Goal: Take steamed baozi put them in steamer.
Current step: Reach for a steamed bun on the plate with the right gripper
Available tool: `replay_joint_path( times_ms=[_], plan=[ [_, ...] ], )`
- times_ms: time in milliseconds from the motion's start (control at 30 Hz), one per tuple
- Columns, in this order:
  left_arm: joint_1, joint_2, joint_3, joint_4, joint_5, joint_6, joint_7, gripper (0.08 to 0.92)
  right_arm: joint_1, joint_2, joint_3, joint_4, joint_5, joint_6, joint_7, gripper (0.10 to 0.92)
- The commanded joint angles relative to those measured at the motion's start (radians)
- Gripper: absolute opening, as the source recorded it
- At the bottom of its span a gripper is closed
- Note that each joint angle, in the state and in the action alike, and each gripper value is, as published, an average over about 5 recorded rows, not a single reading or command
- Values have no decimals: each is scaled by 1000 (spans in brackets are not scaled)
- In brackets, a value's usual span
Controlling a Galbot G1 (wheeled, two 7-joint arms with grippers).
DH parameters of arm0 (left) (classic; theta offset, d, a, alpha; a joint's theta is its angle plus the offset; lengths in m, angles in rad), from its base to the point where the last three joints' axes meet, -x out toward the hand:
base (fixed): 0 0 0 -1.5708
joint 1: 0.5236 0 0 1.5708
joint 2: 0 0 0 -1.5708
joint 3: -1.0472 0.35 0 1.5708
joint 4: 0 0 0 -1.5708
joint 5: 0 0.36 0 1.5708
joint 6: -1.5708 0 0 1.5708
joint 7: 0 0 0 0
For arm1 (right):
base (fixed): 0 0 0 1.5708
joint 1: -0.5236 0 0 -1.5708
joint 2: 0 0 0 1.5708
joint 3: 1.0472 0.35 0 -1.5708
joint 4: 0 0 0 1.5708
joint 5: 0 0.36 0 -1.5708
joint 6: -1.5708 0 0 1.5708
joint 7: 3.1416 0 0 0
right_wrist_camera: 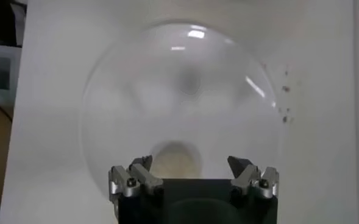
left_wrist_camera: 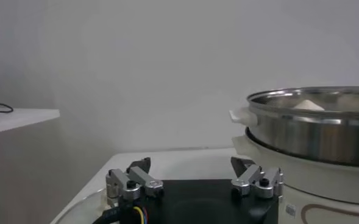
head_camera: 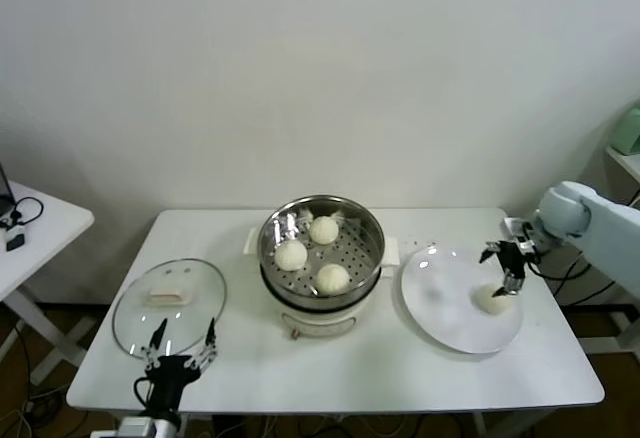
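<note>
A white rectangular table stands against a plain pale wall, with a smaller white side table off to the robot's left. At its centre the large shiny steel steamer holds three creamy-white baozi; the fourth bun lies on the flat white plate. The right gripper, fingers spread apart, hovers just above that bun. The left gripper, also spread, sits parked at the near edge beside the round glass lid.
</note>
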Motion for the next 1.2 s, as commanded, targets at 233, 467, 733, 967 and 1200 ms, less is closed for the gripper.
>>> replay_joint_path(
  times_ms=[233, 467, 733, 967, 1200],
  plan=[
    [5, -5, -1, -4, 5, 2, -1, 823, -159, 113, 131, -210, -89, 6, 4, 823],
    [2, -6, -5, 5, 3, 1, -2, 823, -159, 144, 126, -234, -102, 9, 1, 823],
    [-2, -7, -5, 11, 2, -1, -2, 823, -159, 155, 128, -249, -108, 7, -5, 823],
    [-7, -11, -3, 13, 3, 1, -2, 823, -156, 148, 127, -242, -98, 4, -10, 775],
    [-12, -13, -1, 11, 6, 3, -3, 823, -138, 134, 121, -229, -79, 2, -8, 658]
  ],
)
